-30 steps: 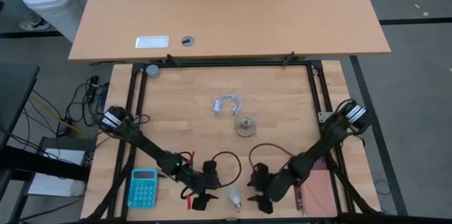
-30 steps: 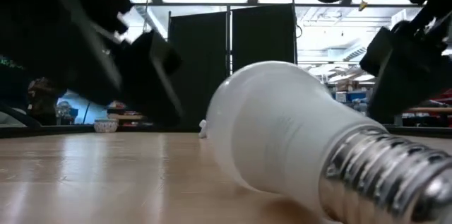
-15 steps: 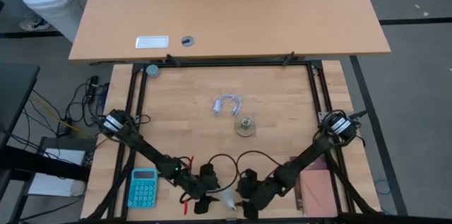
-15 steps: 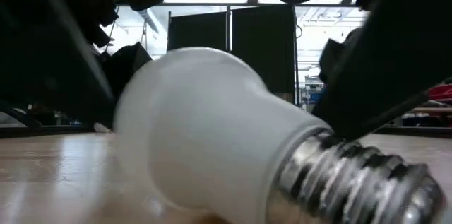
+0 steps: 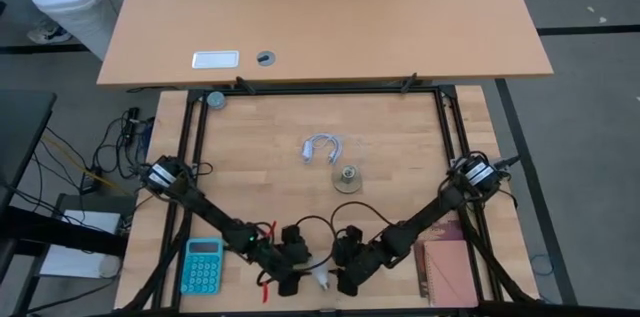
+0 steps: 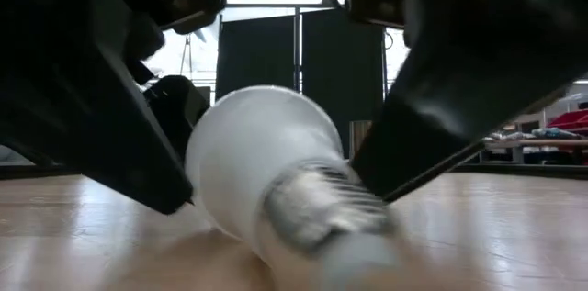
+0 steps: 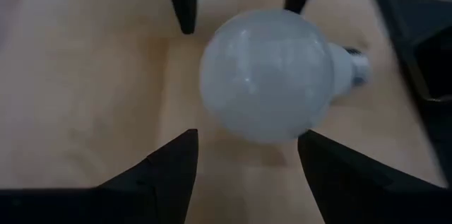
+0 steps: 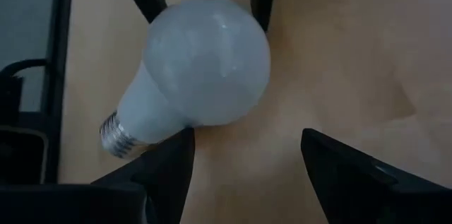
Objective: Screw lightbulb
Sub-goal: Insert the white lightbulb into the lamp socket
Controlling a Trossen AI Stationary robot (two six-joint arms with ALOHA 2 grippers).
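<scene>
Both arms have closed in on the lightbulb [image 5: 320, 278] from opposite sides, and the bulb has rolled so that its screw base now points toward the low camera. The left tool [image 5: 296, 275] stands just beside the globe on one side, the right tool [image 5: 342, 273] just beside it on the other. In each wrist view the fingers are spread apart with the globe lying between and ahead of them; neither pair is clamped on it. The lightbulb lies on its side on the tabletop [image 5: 400, 137], at its near edge.

Progress, as a judgement: early stage. The bulb is not yet picked up, and the socket disc [image 5: 347, 177] stands well apart from both tools, farther up the tabletop, with nothing in it. Remaining: grasp, carry, seat, turn.

Count: one lightbulb, one socket disc, one coiled white cable [image 5: 322, 147], one blue calculator [image 5: 203, 264], one pink notebook [image 5: 446, 272], two tools.
</scene>
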